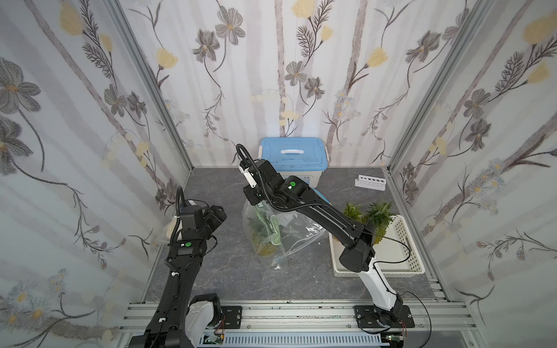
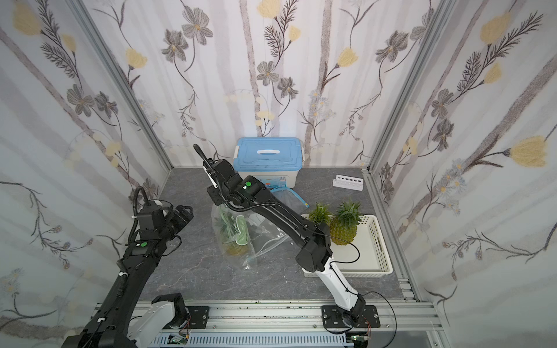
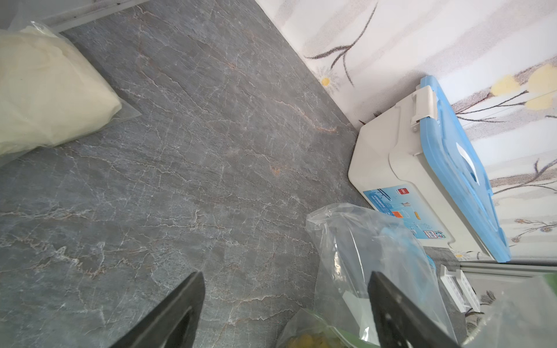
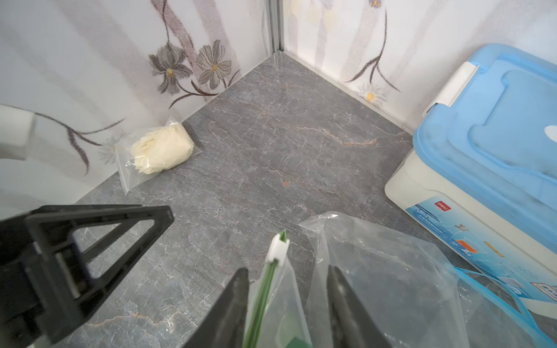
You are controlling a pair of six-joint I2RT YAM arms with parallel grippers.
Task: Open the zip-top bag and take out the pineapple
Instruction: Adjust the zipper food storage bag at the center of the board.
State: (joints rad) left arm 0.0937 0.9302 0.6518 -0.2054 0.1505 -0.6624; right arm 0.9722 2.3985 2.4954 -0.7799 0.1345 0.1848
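The clear zip-top bag (image 1: 280,232) (image 2: 241,238) stands crumpled at the table's middle, with a pineapple (image 1: 265,247) (image 2: 234,249) showing through it. My right gripper (image 4: 287,268) hangs over the bag's top. Its jaws are apart, and the green zip strip (image 4: 265,296) with its white slider (image 4: 278,247) rises between them beside one finger. My left gripper (image 3: 285,272) is wide open just left of the bag (image 3: 376,256), holding nothing. In both top views the right wrist (image 1: 256,195) hides the bag's mouth.
A blue-lidded box (image 1: 294,159) stands at the back wall. A white basket (image 1: 402,259) on the right holds two pineapples (image 1: 380,221). A white tube rack (image 1: 370,182) lies at the back right. A small bag of cream gloves (image 4: 159,150) lies by the left wall.
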